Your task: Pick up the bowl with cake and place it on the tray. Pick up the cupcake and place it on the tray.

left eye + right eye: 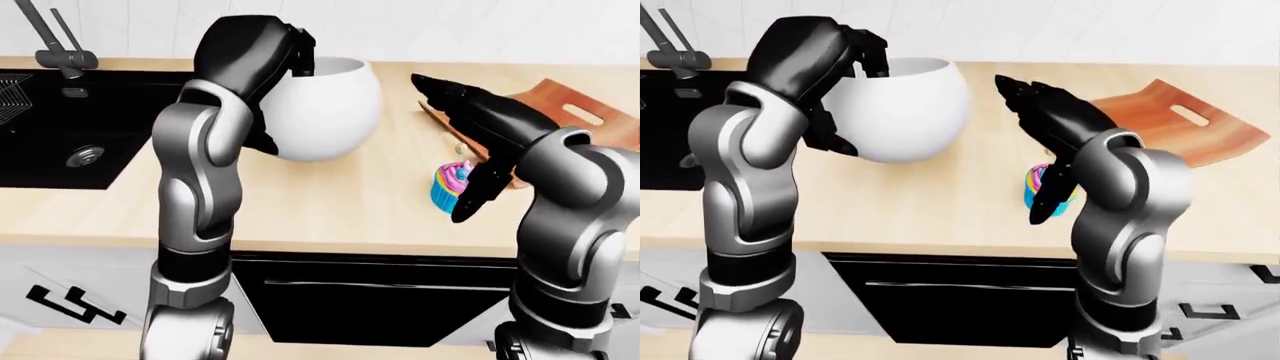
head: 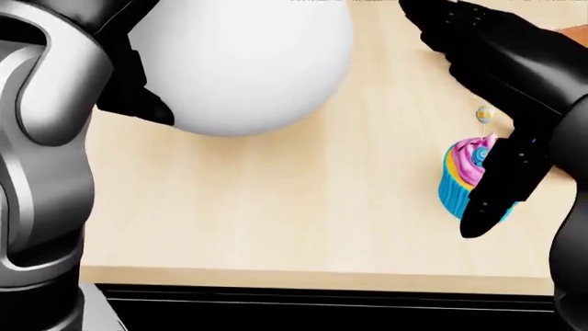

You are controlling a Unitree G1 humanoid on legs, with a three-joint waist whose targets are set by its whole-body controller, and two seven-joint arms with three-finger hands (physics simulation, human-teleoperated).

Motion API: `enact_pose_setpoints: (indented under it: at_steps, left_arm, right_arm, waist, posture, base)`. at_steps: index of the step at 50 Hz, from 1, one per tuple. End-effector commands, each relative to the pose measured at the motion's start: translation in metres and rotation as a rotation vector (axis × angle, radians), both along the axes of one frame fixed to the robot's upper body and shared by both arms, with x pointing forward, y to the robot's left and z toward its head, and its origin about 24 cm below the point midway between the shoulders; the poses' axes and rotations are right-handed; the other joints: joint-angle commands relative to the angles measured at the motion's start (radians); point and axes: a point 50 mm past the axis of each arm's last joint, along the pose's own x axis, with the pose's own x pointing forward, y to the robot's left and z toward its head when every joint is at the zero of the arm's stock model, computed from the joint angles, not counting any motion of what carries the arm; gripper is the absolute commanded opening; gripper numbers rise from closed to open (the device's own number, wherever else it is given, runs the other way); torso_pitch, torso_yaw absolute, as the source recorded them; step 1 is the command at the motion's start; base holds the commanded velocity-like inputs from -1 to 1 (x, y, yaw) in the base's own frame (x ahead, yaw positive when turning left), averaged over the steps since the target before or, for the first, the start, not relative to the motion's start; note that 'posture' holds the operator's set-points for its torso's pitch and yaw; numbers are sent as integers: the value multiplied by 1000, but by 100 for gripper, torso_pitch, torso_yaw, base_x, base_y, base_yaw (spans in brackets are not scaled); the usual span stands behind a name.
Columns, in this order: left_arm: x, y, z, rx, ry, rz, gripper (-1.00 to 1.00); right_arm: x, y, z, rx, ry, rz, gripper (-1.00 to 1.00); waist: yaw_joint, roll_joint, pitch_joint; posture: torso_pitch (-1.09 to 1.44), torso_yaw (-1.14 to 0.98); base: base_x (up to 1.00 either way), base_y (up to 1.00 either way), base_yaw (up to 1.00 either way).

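My left hand [image 1: 283, 86] is shut on the big white bowl [image 1: 330, 112], fingers hooked over its rim and thumb against its outer wall. The bowl hangs tilted over the wooden counter [image 1: 340, 202], and what it holds is hidden. The cupcake [image 2: 461, 174], blue wrapper and pink icing with a small topper, stands on the counter to the right. My right hand [image 1: 450, 146] is open. Its fingers [image 1: 445, 94] reach out above the cupcake while its thumb [image 2: 491, 196] hangs against the cupcake's right side. The orange wooden tray [image 1: 1170, 120] lies at the right, behind that arm.
A black sink [image 1: 70, 127] with a faucet [image 1: 60, 45] is set into the counter at the left. Below the counter's near edge [image 2: 303, 279] runs a dark appliance front [image 1: 370, 300]. Pale wall runs along the top.
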Motion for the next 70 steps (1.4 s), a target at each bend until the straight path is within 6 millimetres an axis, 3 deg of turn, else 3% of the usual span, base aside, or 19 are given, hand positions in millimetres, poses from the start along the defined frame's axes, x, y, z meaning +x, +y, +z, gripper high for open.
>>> enact_pose_setpoints:
  at_steps: [1,15,40,42,46,53,55,59,60,65,70]
  left_arm:
    - [-10,1,20,-23,-112,-2,-100]
    - [-10,2,20,-22,-113,1,-100]
    - [-12,3,19,-25,-114,-2,-100]
    - [-13,3,19,-26,-115,-3,-100]
    - [-17,1,21,-25,-119,-9,-100]
    - [-18,0,22,-28,-120,-12,-100]
    - [-17,0,22,-27,-120,-12,-100]
    - [-18,0,22,-26,-120,-13,-100]
    - [-18,0,22,-26,-120,-12,-100]
    - [-19,1,20,-28,-120,-12,-100]
    - [-21,0,23,-26,-125,-15,-100]
  right_arm:
    - [-3,-2,11,-25,-80,-17,100]
    - [4,-24,-6,-42,-34,-103,100]
    - [15,-44,-36,-73,35,-180,100]
    - [16,-45,-38,-75,41,-182,74]
    - [15,-46,-42,-78,49,-184,61]
    - [14,-47,-46,-81,52,-183,7]
    - [14,-47,-46,-82,51,-182,-16]
    - [13,-46,-46,-83,49,-180,-92]
    - [12,-46,-45,-83,47,-179,-100]
    - [10,-44,-38,-82,27,-172,-100]
    - [0,-39,-8,-67,-43,-161,-100]
  waist:
    - [0,-2,-30]
    - [-1,-4,-33]
    - [12,-17,-43]
    - [12,-19,-44]
    - [13,-22,-44]
    - [13,-27,-45]
    - [14,-27,-44]
    - [16,-28,-45]
    - [16,-27,-45]
    - [17,-28,-46]
    - [15,-23,-44]
  posture:
    - [0,0]
    - [0,0]
    - [0,0]
    - [0,0]
    - [0,0]
    - [0,0]
    - [0,0]
    - [0,0]
    - [0,0]
    - [0,0]
    - [0,0]
  base:
    - [0,0,0]
    - [0,0,0]
    - [0,0,0]
    - [0,0,0]
    - [0,0,0]
    - [0,0,0]
    - [0,0,0]
    - [0,0,0]
    - [0,0,0]
    - [0,0,0]
    - [0,0,0]
